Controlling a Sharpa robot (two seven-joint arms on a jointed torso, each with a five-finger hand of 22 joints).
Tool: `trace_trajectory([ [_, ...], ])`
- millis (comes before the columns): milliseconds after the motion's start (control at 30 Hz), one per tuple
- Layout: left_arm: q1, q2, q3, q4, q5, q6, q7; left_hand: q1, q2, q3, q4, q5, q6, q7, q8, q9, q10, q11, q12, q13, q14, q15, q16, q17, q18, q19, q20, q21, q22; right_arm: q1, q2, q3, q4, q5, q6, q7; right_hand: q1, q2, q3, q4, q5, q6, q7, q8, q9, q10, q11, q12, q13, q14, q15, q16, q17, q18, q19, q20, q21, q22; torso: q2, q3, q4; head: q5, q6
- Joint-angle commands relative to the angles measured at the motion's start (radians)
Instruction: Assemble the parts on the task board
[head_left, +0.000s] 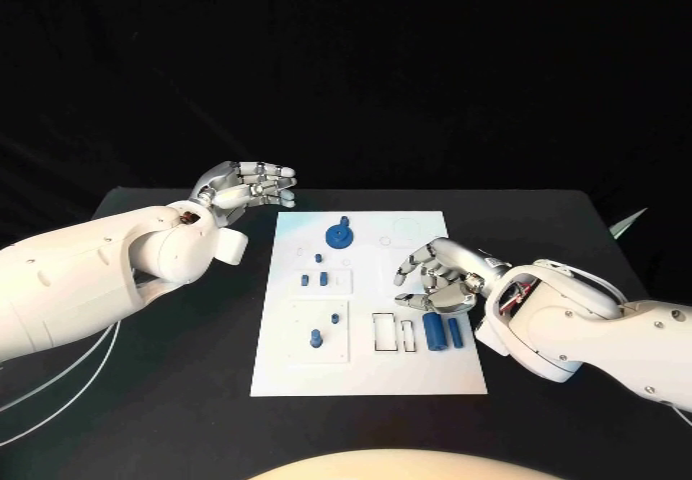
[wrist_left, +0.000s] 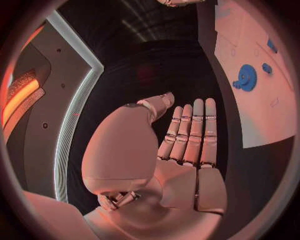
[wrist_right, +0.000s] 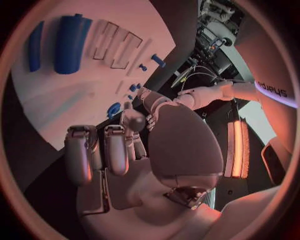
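Head view: the white task board (head_left: 368, 345) lies flat in the middle of the black table (head_left: 173, 400). A blue gear (head_left: 339, 236) sits near its far edge. Small blue pegs (head_left: 323, 279) stand left of centre, with two more (head_left: 325, 330) on a raised square plate nearer the robot. Two blue cylinders (head_left: 444, 332) lie side by side at the board's right, just beside two empty rectangular outlines (head_left: 395, 333). The left hand (head_left: 245, 186) hovers off the board's far left corner, fingers loosely curled and apart, holding nothing. The right hand (head_left: 440, 275) hangs above the board's right half, near the cylinders, fingers bent and spread, nothing in them.

Left wrist view: the left hand (wrist_left: 187, 145) shows a flat palm with fingers extended side by side, empty. The board (wrist_left: 250, 90) and gear (wrist_left: 246, 78) lie beyond the fingertips, apart from them.

Right wrist view: the right hand (wrist_right: 119, 150) has its fingers curled partway, clasping nothing. The cylinders (wrist_right: 69, 42) lie on the board (wrist_right: 69, 100) beyond it, untouched.
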Motion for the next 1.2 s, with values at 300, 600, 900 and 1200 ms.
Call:
trace_trajectory([
  [300, -0.001, 0.0, -0.003, 0.012, 0.003, 0.024, 0.003, -0.003, 0.009, -0.007, 0.0, 0.001, -0.008, 0.028, 0.004, -0.001, 0.004, 0.003, -0.006, -0.002, 0.009, 0.001, -0.004, 0.0, 0.01, 0.006, 0.001, -0.009, -0.003, 0.005, -0.164, -0.014, 0.035, 0.096, 0.028, -0.052, -0.025, 0.01, -0.093, 0.061, -0.017, -0.041, 0.005, 0.039, 0.076, 0.117, 0.011, 0.441, 0.411, 0.084, 0.014, 0.059, 0.149, -0.024, 0.1, 0.003, 0.048, 0.256, -0.007, 0.0031, -0.013, -0.084, 0.007],
  [600, -0.002, -0.004, -0.005, 0.018, 0.003, 0.025, 0.004, -0.003, 0.008, -0.007, 0.0, 0.001, -0.008, 0.028, 0.004, -0.001, 0.003, 0.003, -0.006, -0.002, 0.009, 0.001, -0.004, 0.0, 0.01, 0.007, 0.001, -0.009, -0.003, -0.02, -0.196, -0.025, 0.043, 0.007, 0.044, -0.135, -0.029, 0.022, -0.202, 0.124, -0.03, -0.041, 0.0, 0.051, 0.1, 0.142, 0.009, 0.49, 0.455, 0.09, 0.012, 0.076, 0.186, -0.029, 0.106, 0.003, 0.075, 0.263, -0.008, 0.0053, -0.0146, -0.084, 0.002],
  [900, -0.002, -0.008, -0.006, 0.02, 0.003, 0.025, 0.004, -0.003, 0.008, -0.007, 0.0, 0.001, -0.008, 0.028, 0.004, -0.001, 0.003, 0.003, -0.006, -0.002, 0.009, 0.001, -0.004, 0.0, 0.01, 0.007, 0.001, -0.009, -0.003, -0.047, -0.173, -0.028, 0.04, -0.039, 0.059, -0.175, -0.02, 0.034, -0.27, 0.152, -0.031, -0.042, -0.001, 0.055, 0.111, 0.147, 0.008, 0.5, 0.464, 0.092, 0.012, 0.082, 0.199, -0.029, 0.106, 0.002, 0.075, 0.263, -0.008, 0.0021, -0.0137, -0.082, -0.005],
  [1200, -0.002, -0.008, -0.006, 0.019, 0.003, 0.027, 0.003, -0.003, 0.008, -0.007, 0.0, 0.001, -0.008, 0.028, 0.004, -0.001, 0.003, 0.003, -0.006, -0.002, 0.009, 0.001, -0.004, 0.0, 0.01, 0.007, 0.001, -0.009, -0.003, -0.065, -0.144, -0.029, 0.035, -0.049, 0.049, -0.188, -0.018, 0.046, -0.282, 0.152, -0.024, -0.043, -0.001, 0.055, 0.113, 0.155, 0.008, 0.513, 0.474, 0.094, 0.012, 0.085, 0.206, -0.029, 0.106, 0.002, 0.075, 0.263, -0.009, 0.0035, -0.0139, -0.078, -0.008],
])
